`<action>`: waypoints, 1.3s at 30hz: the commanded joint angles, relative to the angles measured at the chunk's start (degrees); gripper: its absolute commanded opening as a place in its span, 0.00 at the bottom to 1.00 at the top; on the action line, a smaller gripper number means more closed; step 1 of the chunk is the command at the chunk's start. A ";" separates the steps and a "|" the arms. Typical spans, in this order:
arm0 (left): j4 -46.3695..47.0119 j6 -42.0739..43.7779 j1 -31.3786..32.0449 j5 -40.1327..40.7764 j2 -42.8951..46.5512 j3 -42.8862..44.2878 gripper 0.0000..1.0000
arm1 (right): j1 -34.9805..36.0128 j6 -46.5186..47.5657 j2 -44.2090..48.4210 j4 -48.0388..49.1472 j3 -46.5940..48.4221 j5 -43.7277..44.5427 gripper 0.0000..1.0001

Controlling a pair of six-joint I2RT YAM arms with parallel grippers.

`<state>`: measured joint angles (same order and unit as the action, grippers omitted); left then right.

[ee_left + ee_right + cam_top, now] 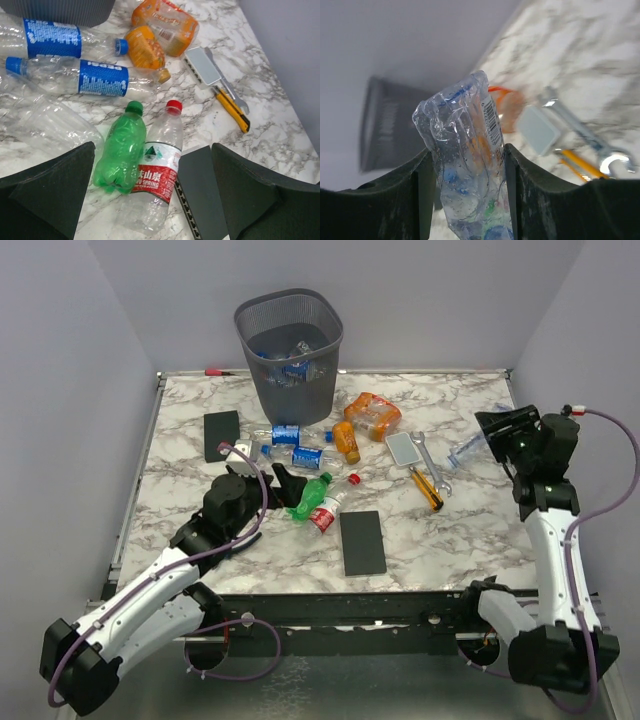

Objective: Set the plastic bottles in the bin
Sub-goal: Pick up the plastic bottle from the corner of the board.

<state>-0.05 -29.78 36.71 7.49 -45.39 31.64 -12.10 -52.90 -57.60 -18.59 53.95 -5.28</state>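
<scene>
The dark mesh bin (247,328) stands at the back of the table, with bottles inside. My right gripper (467,167) is shut on a crushed clear plastic bottle (464,135) and holds it above the table's right side (468,448). My left gripper (152,150) is open, well above the table near a green bottle (120,155) and a red-labelled clear bottle (156,172) lying side by side. Two blue-labelled bottles (102,77) and two orange ones (146,49) lie beyond, in front of the bin.
A black slab (200,190) lies right beside the red-labelled bottle; another (221,435) sits at the left. A grey box (403,448), a wrench (428,455) and a yellow utility knife (428,490) lie right of centre.
</scene>
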 commanded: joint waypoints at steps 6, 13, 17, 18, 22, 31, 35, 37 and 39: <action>34.61 -15.41 5.32 -17.39 -4.23 -4.81 0.99 | 13.32 -9.16 17.47 38.58 -15.02 -21.69 0.27; 37.62 -4.66 23.01 -11.50 -17.08 4.83 0.99 | 22.05 -12.30 20.38 50.96 -20.69 -22.27 0.26; 41.91 -3.10 27.02 -8.07 -20.53 5.82 0.99 | 23.49 -14.04 19.67 56.04 -21.87 -24.05 0.26; 43.49 -3.09 27.27 -7.92 -20.64 5.38 0.99 | 23.51 -14.32 19.64 56.82 -22.18 -24.29 0.26; 48.00 -2.90 27.54 -7.92 -20.79 4.14 0.99 | 23.56 -17.87 18.53 62.65 -24.41 -25.60 0.25; 48.13 -0.58 27.54 -5.06 -22.64 5.75 0.99 | 24.26 -23.29 15.25 73.01 -26.41 -27.48 0.25; 48.13 0.21 27.55 -6.46 -24.05 7.11 0.89 | 24.47 -23.32 15.06 72.80 -26.03 -27.64 0.25; 48.13 0.25 27.54 -7.31 -24.80 7.76 0.83 | 24.44 -23.21 15.15 72.48 -25.92 -27.83 0.25; 48.13 0.09 27.58 -7.42 -25.45 8.34 0.79 | 24.57 -23.13 15.15 72.54 -25.85 -28.30 0.25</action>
<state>46.30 -30.74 63.90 0.84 -69.67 37.43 12.01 -75.44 -42.72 51.31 27.68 -31.29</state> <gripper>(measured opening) 0.828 0.516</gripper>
